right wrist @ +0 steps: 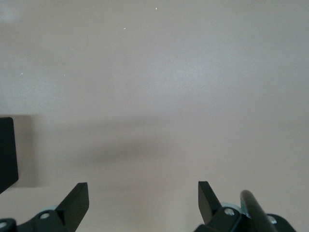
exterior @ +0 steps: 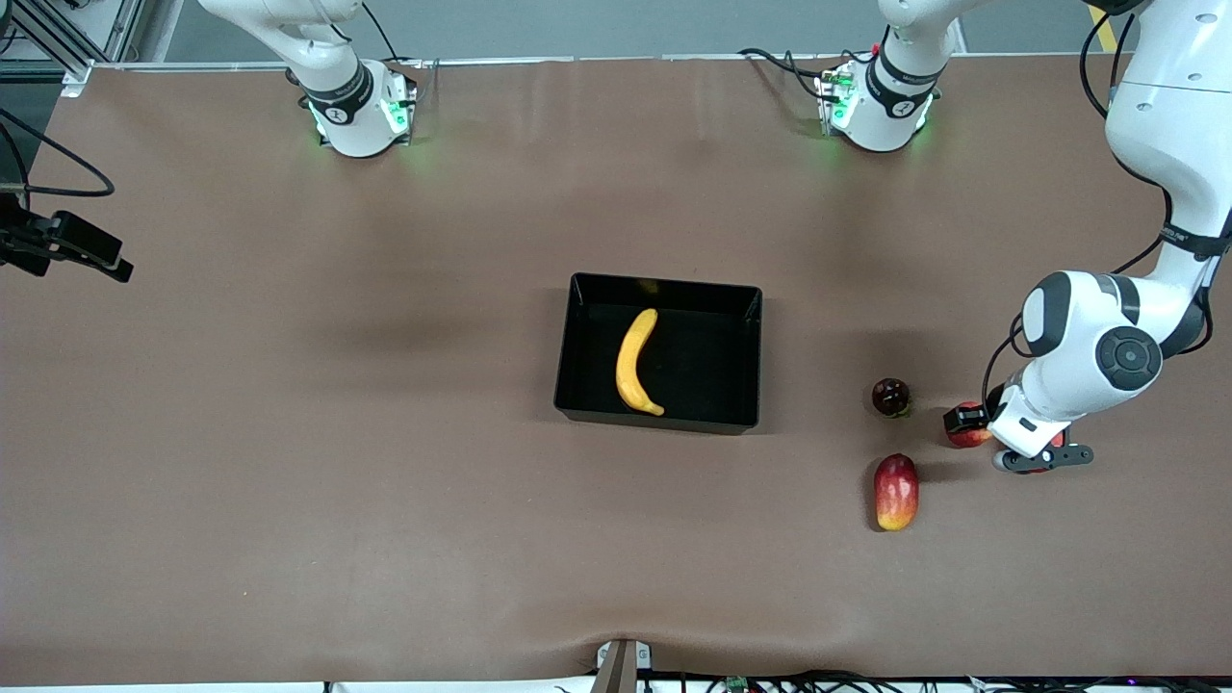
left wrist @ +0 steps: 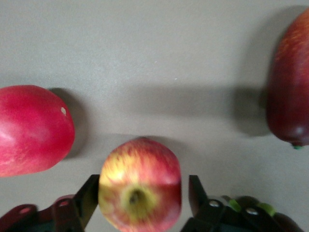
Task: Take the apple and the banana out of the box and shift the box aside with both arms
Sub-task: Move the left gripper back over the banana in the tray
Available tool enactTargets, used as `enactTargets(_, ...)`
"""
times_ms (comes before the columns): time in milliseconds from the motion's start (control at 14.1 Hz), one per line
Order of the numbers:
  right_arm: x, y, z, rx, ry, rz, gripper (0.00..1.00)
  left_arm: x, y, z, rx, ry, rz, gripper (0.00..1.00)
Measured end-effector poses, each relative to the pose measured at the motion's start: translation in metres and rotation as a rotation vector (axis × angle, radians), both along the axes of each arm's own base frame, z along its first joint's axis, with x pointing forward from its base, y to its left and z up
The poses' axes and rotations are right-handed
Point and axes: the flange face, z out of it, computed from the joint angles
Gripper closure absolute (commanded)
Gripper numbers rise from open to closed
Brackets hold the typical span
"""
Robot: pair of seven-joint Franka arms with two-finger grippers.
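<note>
Front view: apple [exterior: 965,426] lies on the table outside the box [exterior: 577,351], at its four o'clock, between the parted fingers of the left gripper [left wrist: 140,203], apparently released. Banana [exterior: 637,362] remains inside. Right gripper [right wrist: 143,200] stands apart, waiting. Outstanding: banana removal, box shift.

Tabletop [exterior: 385,481] plain brown. Box [exterior: 741,356] glossy black, banana [exterior: 635,361] plain yellow. Apple [left wrist: 140,191] red with yellow streaks, yellowish stem dimple. Mango-like fruit [exterior: 896,492] red fading to yellow. Oval fruit [left wrist: 31,128] plain red. Small round fruit [exterior: 890,396] dark maroon. Arms [exterior: 1088,356] white, black joint bands, black fingers [left wrist: 198,193].
</note>
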Motion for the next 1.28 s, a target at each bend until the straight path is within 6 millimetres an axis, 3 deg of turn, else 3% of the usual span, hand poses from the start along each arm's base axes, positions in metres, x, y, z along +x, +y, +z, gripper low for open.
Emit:
enactTargets(284, 0.001, 0.000, -0.001, 0.000, 0.002, 0.000, 0.00, 0.002, -0.046, 0.083, 0.036, 0.002, -0.057, 0.00)
enactTargets(426, 0.001, 0.000, -0.003, 0.000, 0.005, 0.000, 0.00, -0.008, -0.088, 0.122, 0.051, 0.004, -0.075, 0.00)
enactTargets(568, 0.002, 0.000, -0.004, 0.000, 0.007, 0.001, 0.00, -0.022, -0.139, 0.146, 0.052, 0.015, -0.089, 0.00)
enactTargets(780, 0.002, 0.001, -0.004, 0.001, 0.008, 0.001, 0.00, -0.048, -0.220, 0.161, 0.025, 0.019, -0.106, 0.00)
enactTargets(1277, 0.003, 0.001, -0.005, 0.001, 0.007, 0.002, 0.00, -0.106, -0.383, 0.165, -0.027, 0.001, -0.121, 0.00)
